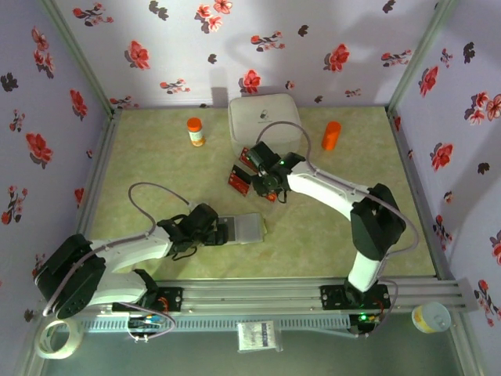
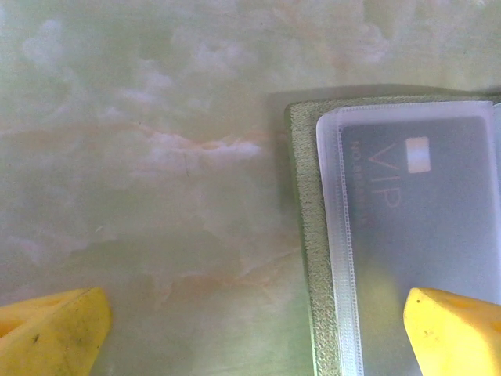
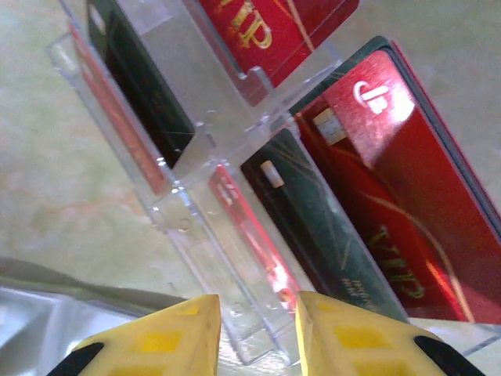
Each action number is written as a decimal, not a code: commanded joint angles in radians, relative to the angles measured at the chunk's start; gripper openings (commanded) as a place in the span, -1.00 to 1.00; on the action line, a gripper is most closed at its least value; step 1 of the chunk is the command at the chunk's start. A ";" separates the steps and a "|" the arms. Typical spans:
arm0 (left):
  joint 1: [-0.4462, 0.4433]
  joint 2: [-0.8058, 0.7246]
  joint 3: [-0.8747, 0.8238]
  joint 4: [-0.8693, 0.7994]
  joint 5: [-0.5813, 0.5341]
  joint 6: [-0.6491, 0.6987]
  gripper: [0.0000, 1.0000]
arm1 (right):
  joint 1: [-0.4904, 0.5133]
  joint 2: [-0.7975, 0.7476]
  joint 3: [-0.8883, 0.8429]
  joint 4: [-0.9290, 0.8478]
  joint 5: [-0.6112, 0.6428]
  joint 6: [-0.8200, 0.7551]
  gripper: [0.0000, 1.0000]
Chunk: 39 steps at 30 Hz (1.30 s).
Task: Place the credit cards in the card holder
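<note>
white case (image 1: 266, 116), orange-capped bottle (image 1: 195, 131), orange cylinder (image 1: 332, 135), clear stand (image 3: 196, 157), tape roll (image 1: 78, 337)

Credit cards (image 3: 407, 196) lean in a clear rack (image 3: 205, 149)

Glossy red plastic cards (image 3: 407, 188), gold VIP lettering. Dark green flat card (image 3: 329, 235), thin gold lines. Olive-green textured card holder (image 2: 307, 235), frosted sleeve over grey VIP card (image 2: 423, 196). Pale green marbled tabletop (image 1: 156, 157). Right of white rounded case (image 1: 262, 117): orange bottle (image 1: 332, 135). Lilac walls (image 1: 313, 39), red-black flowers.

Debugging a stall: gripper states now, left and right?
Left gripper: open, holding nothing.
Right gripper: jaws slightly apart at clear card stand; grip cannot be told.
</note>
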 commanded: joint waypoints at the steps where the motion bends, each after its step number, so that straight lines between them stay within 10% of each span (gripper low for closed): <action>1: -0.002 0.032 -0.026 -0.094 -0.009 -0.017 0.96 | -0.004 0.042 0.055 -0.080 0.086 -0.067 -0.37; 39: -0.002 0.021 -0.042 -0.077 -0.010 -0.021 0.95 | -0.007 0.010 0.136 -0.114 0.012 -0.215 -1.00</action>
